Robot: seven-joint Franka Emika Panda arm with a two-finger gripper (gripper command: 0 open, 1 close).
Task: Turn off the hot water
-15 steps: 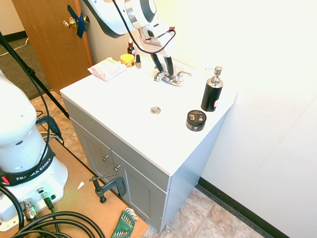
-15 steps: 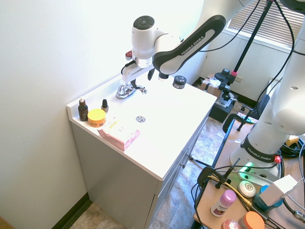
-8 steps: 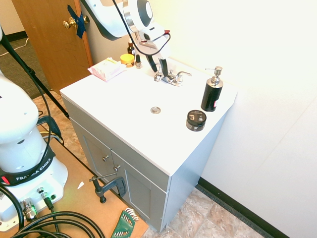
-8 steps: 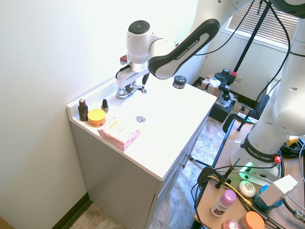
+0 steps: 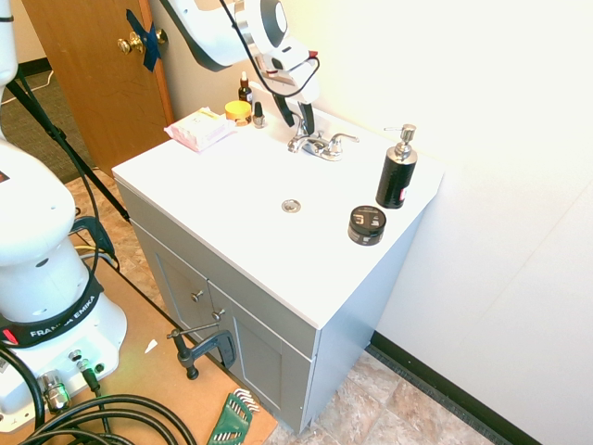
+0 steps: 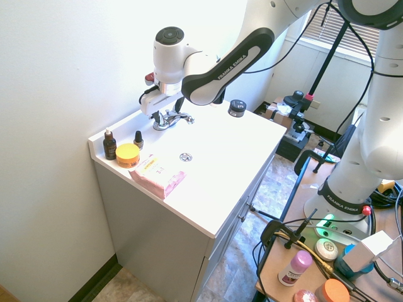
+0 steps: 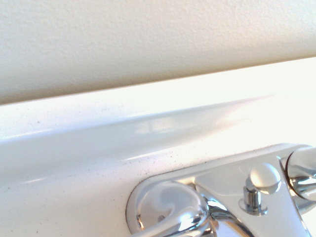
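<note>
The hot water lever (image 5: 296,143) is the chrome left handle of the low faucet (image 5: 318,145) at the back of the white vanity top (image 5: 232,199). My gripper (image 5: 298,125) hangs just above and against that lever, fingers pointing down and open. From the other side the faucet is mostly in view below the gripper (image 6: 167,112), but the hot lever is mostly hidden there. The wrist view shows the round chrome base of the hot water lever (image 7: 168,211), the lift-rod knob (image 7: 261,178) and the edge of the right lever (image 7: 302,170). No running water is visible.
The wall stands close behind the faucet. A black soap pump bottle (image 5: 397,174) and a black round jar (image 5: 367,224) stand to the right. A yellow jar (image 5: 238,109), small dropper bottles (image 5: 258,115) and a pink-white pack (image 5: 199,128) are on the left. The drain (image 5: 291,205) lies in front.
My gripper has slid along the faucet from over the spout toward the bottles' side, and now sits at the left lever.
</note>
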